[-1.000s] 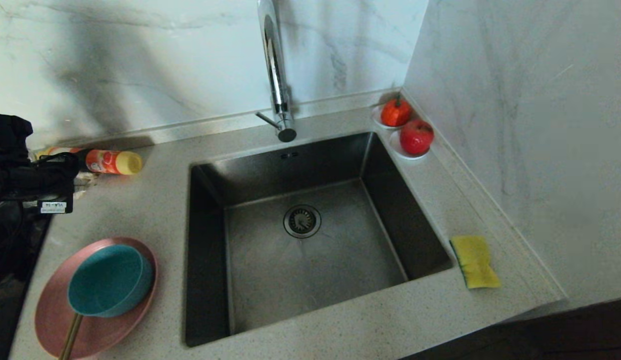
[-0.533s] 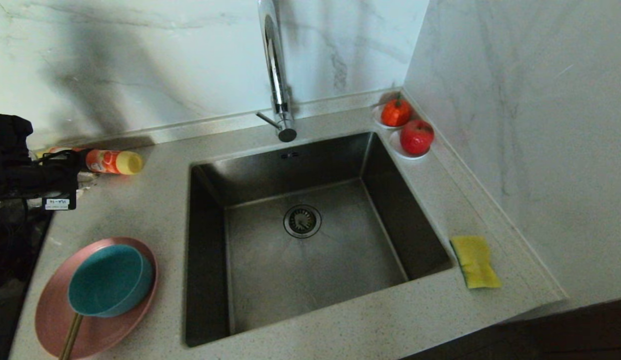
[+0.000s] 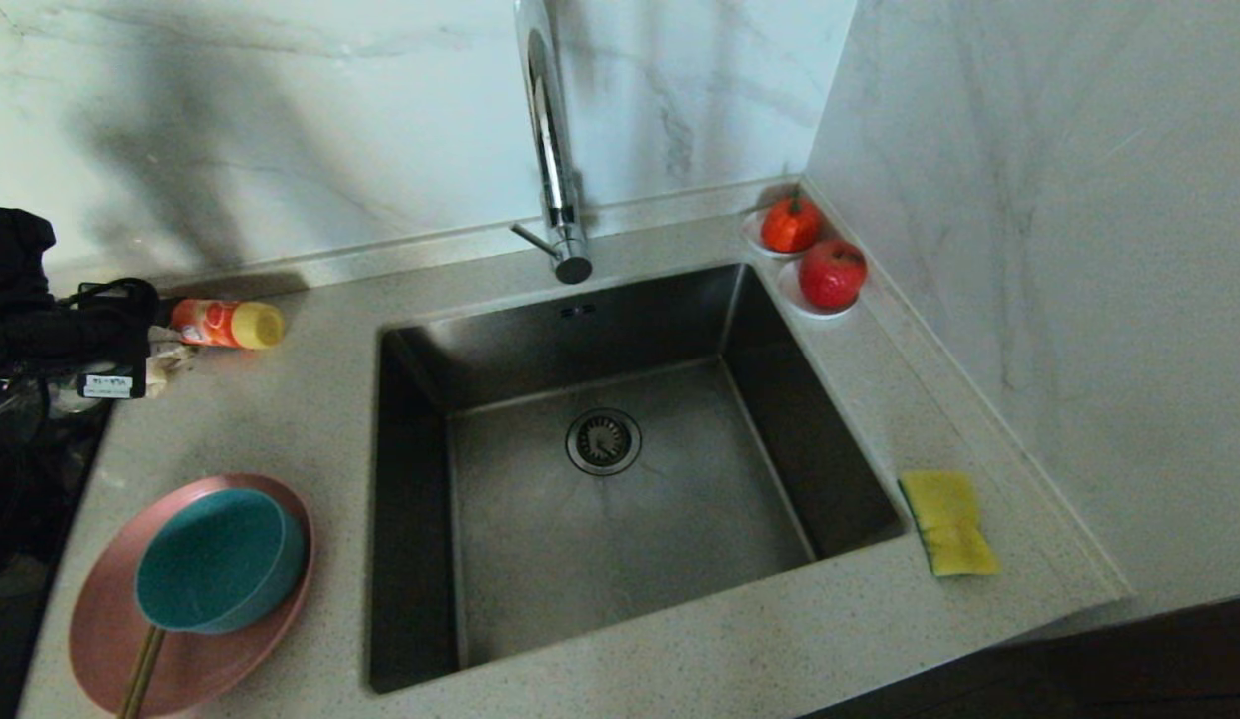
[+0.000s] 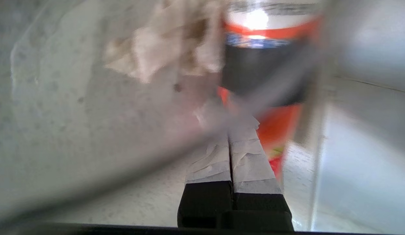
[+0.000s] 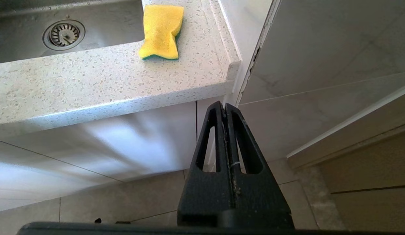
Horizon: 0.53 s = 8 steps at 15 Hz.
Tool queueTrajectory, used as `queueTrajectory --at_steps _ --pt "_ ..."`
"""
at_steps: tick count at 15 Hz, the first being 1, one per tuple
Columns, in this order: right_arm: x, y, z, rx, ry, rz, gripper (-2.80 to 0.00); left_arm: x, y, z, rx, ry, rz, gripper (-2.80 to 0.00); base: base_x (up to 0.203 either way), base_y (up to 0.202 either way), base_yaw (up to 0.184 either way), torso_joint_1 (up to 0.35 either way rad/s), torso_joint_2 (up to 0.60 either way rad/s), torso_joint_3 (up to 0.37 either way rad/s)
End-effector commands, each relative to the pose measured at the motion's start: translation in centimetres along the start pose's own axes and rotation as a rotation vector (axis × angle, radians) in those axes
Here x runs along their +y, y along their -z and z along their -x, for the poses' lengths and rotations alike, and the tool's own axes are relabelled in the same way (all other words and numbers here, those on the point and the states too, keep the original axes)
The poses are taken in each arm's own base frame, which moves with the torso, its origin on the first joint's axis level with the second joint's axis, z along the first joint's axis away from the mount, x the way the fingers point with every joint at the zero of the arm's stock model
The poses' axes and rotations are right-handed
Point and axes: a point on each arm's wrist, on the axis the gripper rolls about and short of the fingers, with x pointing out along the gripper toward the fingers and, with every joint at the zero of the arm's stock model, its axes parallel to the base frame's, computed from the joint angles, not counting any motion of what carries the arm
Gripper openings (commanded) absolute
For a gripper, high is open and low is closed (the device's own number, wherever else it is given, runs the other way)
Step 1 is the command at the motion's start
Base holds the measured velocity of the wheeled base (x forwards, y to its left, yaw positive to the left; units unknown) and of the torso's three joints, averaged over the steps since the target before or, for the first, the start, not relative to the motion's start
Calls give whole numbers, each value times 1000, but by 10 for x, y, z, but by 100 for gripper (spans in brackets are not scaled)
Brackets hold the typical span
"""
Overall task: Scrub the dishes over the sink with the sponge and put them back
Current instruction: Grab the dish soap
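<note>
The left gripper (image 4: 230,143), fingers pressed together and empty, has lifted slightly at the counter's far left edge beside the orange bottle (image 3: 221,324), so no dish is picked up yet. The teal bowl (image 3: 219,559) sits on the pink plate (image 3: 106,624) at the near left corner. The sponge (image 3: 947,521) lies right of the sink (image 3: 620,499). The right gripper (image 5: 226,109), also pressed together, hangs below the counter edge.

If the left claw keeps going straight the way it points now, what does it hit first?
Most likely the orange bottle lying on the counter: the shut left claw points at it in the wrist view. A clear glass wall blurs across that line, perhaps nearer; depth is unclear.
</note>
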Motion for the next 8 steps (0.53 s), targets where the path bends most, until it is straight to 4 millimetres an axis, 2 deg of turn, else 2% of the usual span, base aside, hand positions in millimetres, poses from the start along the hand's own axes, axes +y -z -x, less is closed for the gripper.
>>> queueTrajectory --at_steps 1,4,8 --pt "0 0 0 -1 0 -1 -280 -13 -7 19 -30 43 -5 -280 0 0 0 0 0 0" --pt "0 0 0 1 0 1 -280 -23 -9 28 -34 77 -10 -280 0 0 0 0 0 0" --pt "0 0 0 1 0 -1 -280 -15 -5 16 -7 54 0 -280 0 0 0 0 0 0"
